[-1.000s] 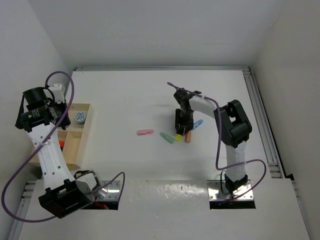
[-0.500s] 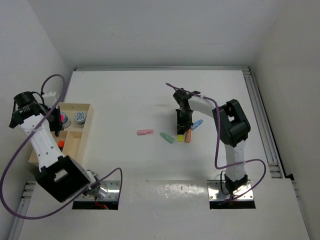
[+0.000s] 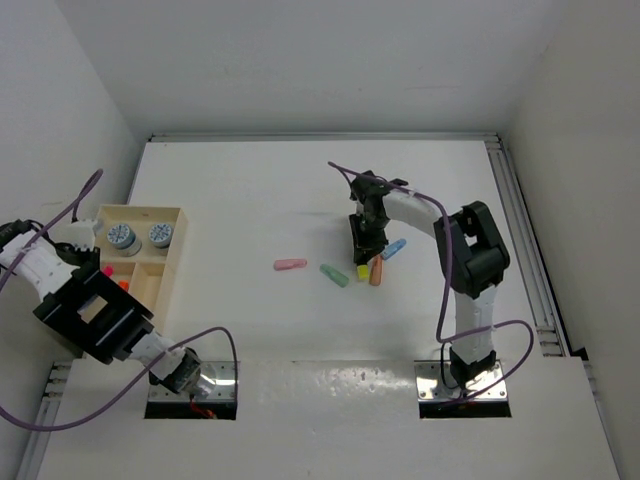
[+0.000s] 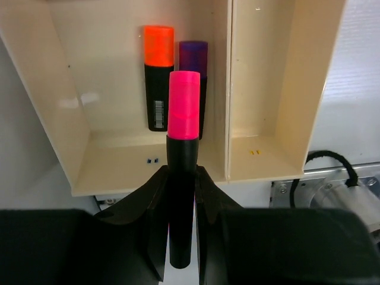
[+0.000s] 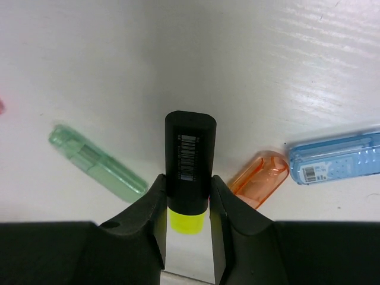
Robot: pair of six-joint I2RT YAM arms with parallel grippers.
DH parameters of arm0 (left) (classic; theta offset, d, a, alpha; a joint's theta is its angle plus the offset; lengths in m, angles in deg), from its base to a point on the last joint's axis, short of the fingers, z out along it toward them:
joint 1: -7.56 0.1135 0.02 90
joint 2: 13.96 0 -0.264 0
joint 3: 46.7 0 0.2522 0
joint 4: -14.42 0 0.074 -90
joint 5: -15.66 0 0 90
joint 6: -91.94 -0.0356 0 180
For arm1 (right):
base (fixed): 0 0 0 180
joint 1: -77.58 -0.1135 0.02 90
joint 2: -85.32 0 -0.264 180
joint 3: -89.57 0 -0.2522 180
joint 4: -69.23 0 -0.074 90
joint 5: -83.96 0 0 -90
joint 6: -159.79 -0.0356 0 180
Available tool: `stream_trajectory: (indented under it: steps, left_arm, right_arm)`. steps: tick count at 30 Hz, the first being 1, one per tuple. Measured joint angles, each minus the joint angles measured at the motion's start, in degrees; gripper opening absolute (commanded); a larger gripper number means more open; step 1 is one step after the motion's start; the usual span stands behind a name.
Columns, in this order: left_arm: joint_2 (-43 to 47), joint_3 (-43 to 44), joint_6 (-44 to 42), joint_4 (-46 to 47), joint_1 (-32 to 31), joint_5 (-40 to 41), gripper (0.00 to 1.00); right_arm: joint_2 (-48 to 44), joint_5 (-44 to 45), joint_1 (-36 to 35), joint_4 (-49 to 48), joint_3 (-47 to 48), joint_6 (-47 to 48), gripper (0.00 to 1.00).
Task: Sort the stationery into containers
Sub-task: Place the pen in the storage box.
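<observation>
Jaws of the left gripper (image 4: pixel 181 184) are clamped on the black body of a pink highlighter (image 4: pixel 183 119). Its pink end points at the wooden tray (image 4: pixel 228 89) compartment in the upper left of the wrist view, where an orange highlighter (image 4: pixel 158 77) and a purple highlighter (image 4: pixel 193 59) lie side by side. Right of centre in the top view, the right gripper (image 5: pixel 189 202) has its jaws pinched on a yellow highlighter (image 5: pixel 190 154), possibly touching the tabletop (image 3: pixel 250 200). A green stub (image 5: pixel 98 163) lies to its left, a salmon stub (image 5: pixel 261 178) and blue stub (image 5: pixel 335 157) to its right and a pink stub (image 3: pixel 290 265) farther left, while a patterned roll (image 3: pixel 122 236) and a second roll (image 3: pixel 159 235) sit in the tray's topmost compartment.
</observation>
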Motion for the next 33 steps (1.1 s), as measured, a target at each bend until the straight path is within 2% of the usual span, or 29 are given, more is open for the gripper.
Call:
stream_trajectory:
  steps: [7,16,19,20,22,23,25,26,29,33]
  left_arm:
    - [-1.16,-2.78,-3.76,4.35,0.15,-0.04,0.0]
    - [-1.7,-9.55,4.74,19.32,0.15,2.51,0.01]
    - [-1.77,-10.97,6.16,22.71,0.15,3.04,0.08]
    - [-2.05,-10.97,6.36,23.21,0.15,3.06,0.16]
    - [-3.06,-10.91,6.64,24.61,0.15,3.06,0.24]
    - [-3.89,-10.91,6.78,25.14,0.15,3.06,0.32]
    - [-5.49,-10.91,6.97,25.66,0.15,3.13,0.4]
    - [-5.97,-10.91,6.97,25.73,0.15,3.19,0.47]
    - [-5.88,-10.91,6.05,25.7,0.15,2.32,0.56]
    - [-3.67,-10.86,3.96,24.44,0.15,-0.48,0.58]
  right_arm:
    - [-3.85,-3.52,1.11,-0.2,0.02,5.16,0.0]
    - [-8.46,-6.1,1.38,1.27,0.61,12.09,0.0]
    - [-9.64,-6.67,1.38,1.66,0.63,13.86,0.0]
    - [-10.03,-6.88,1.38,1.77,0.63,14.38,0.0]
    - [-10.73,-7.5,1.38,2.03,0.63,15.45,0.0]
    - [-11.1,-7.8,1.38,2.16,0.63,15.91,0.0]
    - [-11.76,-8.17,1.38,2.54,0.63,16.92,0.0]
    - [-12.09,-8.37,1.38,2.89,0.7,17.42,0.0]
    - [-12.31,-9.16,1.42,3.63,1.49,18.71,0.0]
    - [-12.31,-10.93,1.44,5.03,3.74,20.04,0.0]
